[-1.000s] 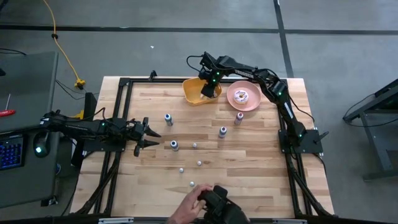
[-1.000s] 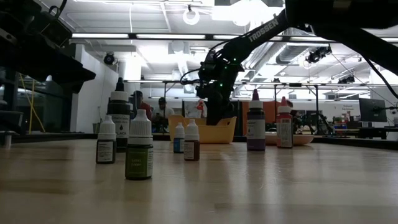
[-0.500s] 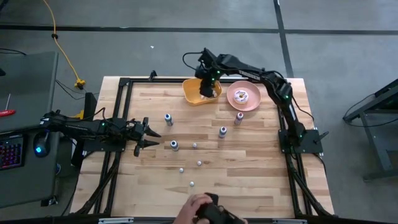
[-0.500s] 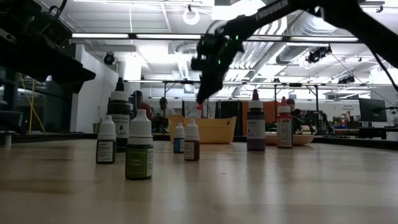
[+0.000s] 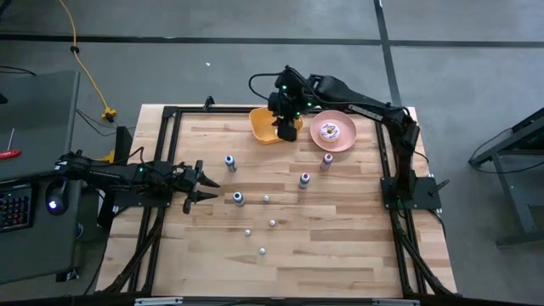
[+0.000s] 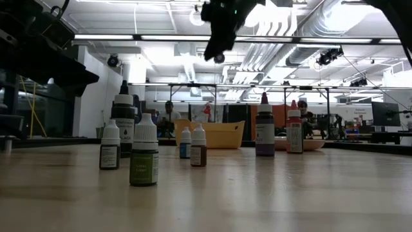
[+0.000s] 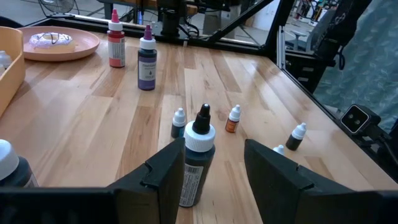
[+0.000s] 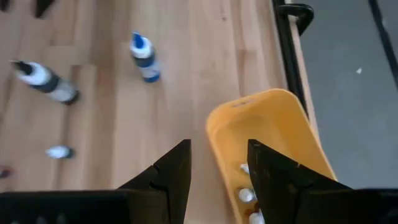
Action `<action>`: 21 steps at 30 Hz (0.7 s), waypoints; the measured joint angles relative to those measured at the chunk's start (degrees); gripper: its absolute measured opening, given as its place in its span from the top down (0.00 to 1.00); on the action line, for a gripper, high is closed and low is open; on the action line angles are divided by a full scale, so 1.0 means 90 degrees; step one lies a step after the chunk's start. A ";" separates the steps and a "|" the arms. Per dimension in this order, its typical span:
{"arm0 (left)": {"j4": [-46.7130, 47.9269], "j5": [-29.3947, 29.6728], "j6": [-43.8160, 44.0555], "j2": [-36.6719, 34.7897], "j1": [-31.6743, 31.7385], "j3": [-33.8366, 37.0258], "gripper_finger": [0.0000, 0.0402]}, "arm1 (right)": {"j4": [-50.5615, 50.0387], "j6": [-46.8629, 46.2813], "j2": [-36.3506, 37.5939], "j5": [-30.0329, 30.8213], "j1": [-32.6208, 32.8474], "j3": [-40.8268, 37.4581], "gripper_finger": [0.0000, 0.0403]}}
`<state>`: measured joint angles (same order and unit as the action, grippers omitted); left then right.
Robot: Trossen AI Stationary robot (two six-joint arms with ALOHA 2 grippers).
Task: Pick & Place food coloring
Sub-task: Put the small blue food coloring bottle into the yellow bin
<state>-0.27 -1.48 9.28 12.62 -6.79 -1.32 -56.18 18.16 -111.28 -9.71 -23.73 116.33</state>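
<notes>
Since a second ago our right gripper point(image 5: 288, 129) has risen above the yellow bin point(image 5: 265, 125), fingers apart and empty. Food coloring bottles point(image 8: 247, 196) lie in the bin directly beneath it. Our left gripper point(image 5: 208, 184) waits open.

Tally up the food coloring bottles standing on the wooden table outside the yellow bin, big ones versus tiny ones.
Larger nozzle-topped food coloring bottles: 4
Tiny white-capped dropper bottles: 4
Total: 8, leaving out whatever lies in the yellow plastic bin.
</notes>
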 joint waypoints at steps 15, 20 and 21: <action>0.0004 0.0000 0.0000 -0.0002 0.0000 0.0000 0.59 | -0.2235 -0.0300 -0.0430 -0.0855 0.1231 0.1796 0.64; 0.0005 0.0000 0.0000 -0.0001 0.0002 -0.0002 0.59 | -0.2588 -0.0001 -0.0624 -0.0825 0.1526 0.1570 0.64; 0.0005 0.0000 0.0000 -0.0002 0.0001 0.0000 0.59 | -0.2607 0.0038 -0.0643 -0.0827 0.1575 0.1482 0.64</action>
<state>-0.23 -1.48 9.28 12.60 -6.78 -1.32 -79.65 18.50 -117.07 -17.16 -9.55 129.67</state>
